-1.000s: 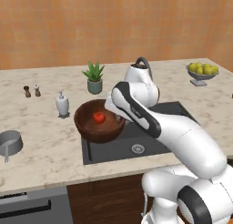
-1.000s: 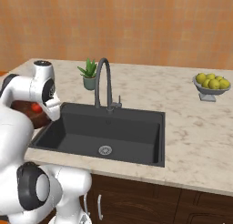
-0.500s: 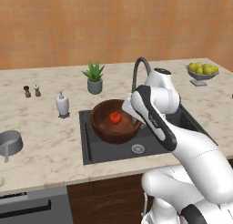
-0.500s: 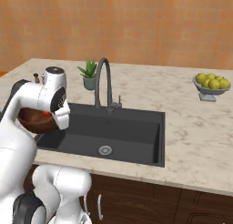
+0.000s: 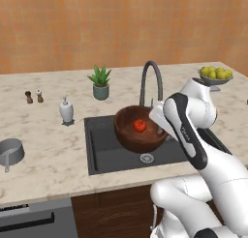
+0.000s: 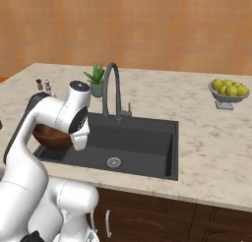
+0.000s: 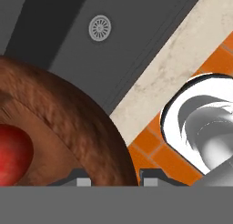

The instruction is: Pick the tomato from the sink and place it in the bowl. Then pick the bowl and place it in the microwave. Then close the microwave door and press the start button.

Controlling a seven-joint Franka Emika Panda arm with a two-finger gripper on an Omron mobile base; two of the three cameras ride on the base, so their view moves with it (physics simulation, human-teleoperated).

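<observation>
A brown wooden bowl hangs tilted over the dark sink, just in front of the faucet. The red tomato lies inside it. My gripper is shut on the bowl's right rim. In the hand view the bowl spreads across the left, its rim passes between my fingertips, and the tomato shows at the far left. From the right base view the bowl peeks out behind my arm.
A curved faucet rises behind the bowl. A potted plant, a soap dispenser, two shakers and a grey pot stand on the counter to the left. A lemon bowl sits far right.
My arm has swung right with the bowl and tomato, from the sink's left edge to over its middle. The bowl still tilts toward the camera.
</observation>
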